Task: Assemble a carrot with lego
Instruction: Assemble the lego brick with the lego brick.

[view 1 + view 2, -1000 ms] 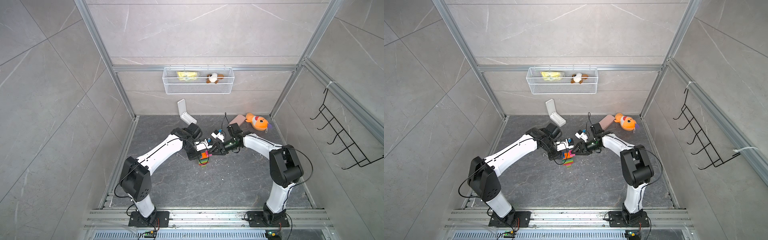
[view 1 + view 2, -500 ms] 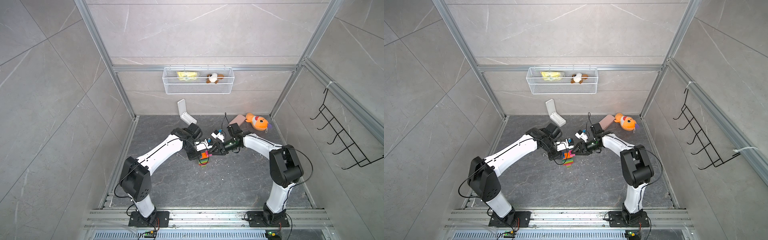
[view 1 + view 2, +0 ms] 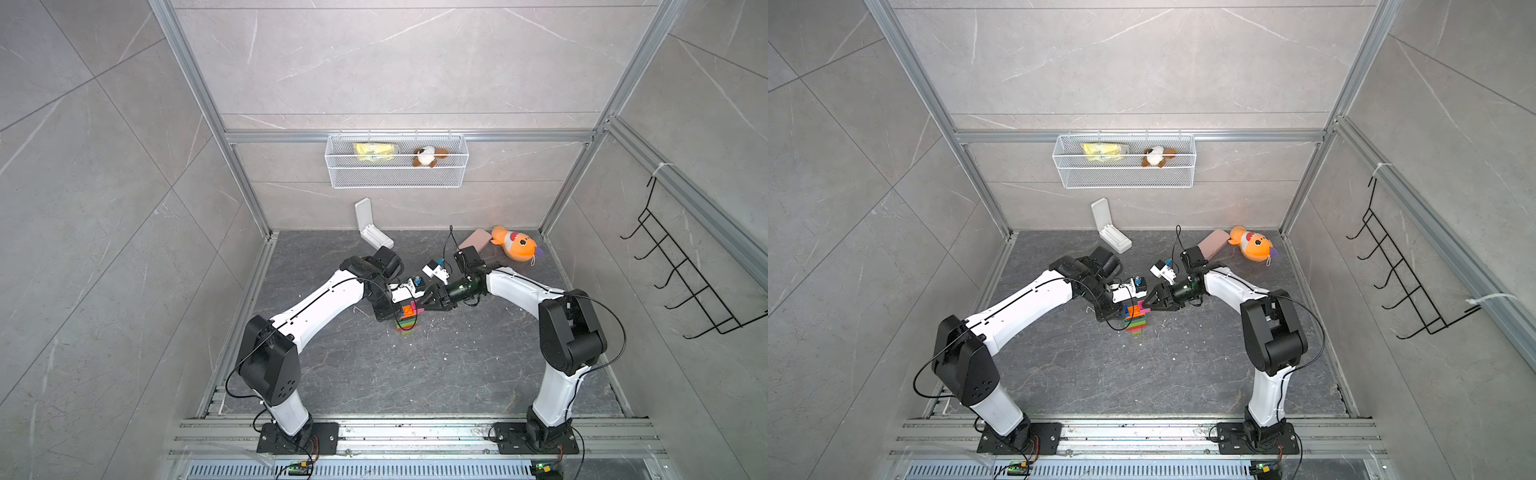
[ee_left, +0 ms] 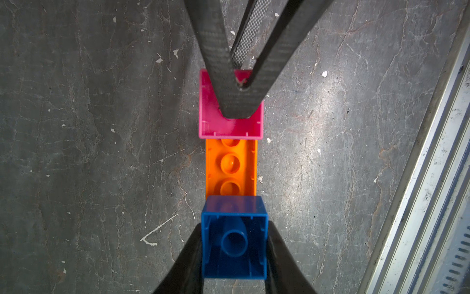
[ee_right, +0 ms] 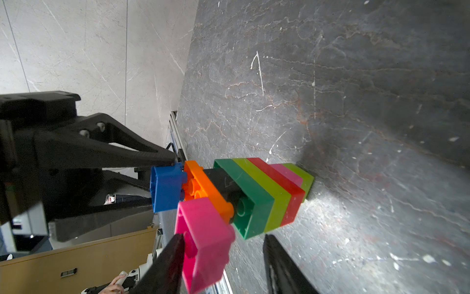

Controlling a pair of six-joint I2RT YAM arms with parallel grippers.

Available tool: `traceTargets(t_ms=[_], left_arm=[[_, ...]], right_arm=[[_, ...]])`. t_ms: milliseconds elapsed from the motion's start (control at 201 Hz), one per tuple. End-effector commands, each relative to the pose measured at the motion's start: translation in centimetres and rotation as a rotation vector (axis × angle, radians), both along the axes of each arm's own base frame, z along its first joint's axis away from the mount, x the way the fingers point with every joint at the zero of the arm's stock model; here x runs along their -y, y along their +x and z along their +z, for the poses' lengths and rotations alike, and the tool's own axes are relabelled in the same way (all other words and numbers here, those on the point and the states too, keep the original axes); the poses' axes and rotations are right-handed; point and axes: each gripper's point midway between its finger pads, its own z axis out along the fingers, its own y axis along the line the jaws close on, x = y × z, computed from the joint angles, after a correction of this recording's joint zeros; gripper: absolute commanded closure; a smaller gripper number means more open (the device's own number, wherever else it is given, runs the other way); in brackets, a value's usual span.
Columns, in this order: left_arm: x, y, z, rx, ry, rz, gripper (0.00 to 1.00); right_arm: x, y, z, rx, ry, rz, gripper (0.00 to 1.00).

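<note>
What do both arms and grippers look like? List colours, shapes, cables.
Both arms, left arm and right arm, have white link shells, black joint housings and black bases, with thin black cables looping outside. The left gripper and right gripper are black, with tapering, weave-textured fingers. No markings are readable.

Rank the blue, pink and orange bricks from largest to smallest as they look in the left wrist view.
1. Blue square plastic brick: largest, narrowly.
2. Pink square plastic brick: near alike in width, partly covered by the right claw.
3. Orange oblong studded brick: smallest; only its middle shows.
</note>
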Motion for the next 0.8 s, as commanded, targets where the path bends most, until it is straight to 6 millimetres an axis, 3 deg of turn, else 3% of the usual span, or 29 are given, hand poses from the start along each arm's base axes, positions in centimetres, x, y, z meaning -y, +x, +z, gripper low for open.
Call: traceTargets(t_ms=[0,791], left_arm=[[-0.6,-0.5,0.0,-0.031,0.014,0.007,0.97],[-1.1,-0.2,-1.8,-0.057,0.070,0.045,0.99]], right_arm=[[-0.1,-0.1,-0.6,-0.004,-0.031,0.005,0.48],[-0.2,-0.1,-0.7,-0.007,-0.034,0.008,0.48]])
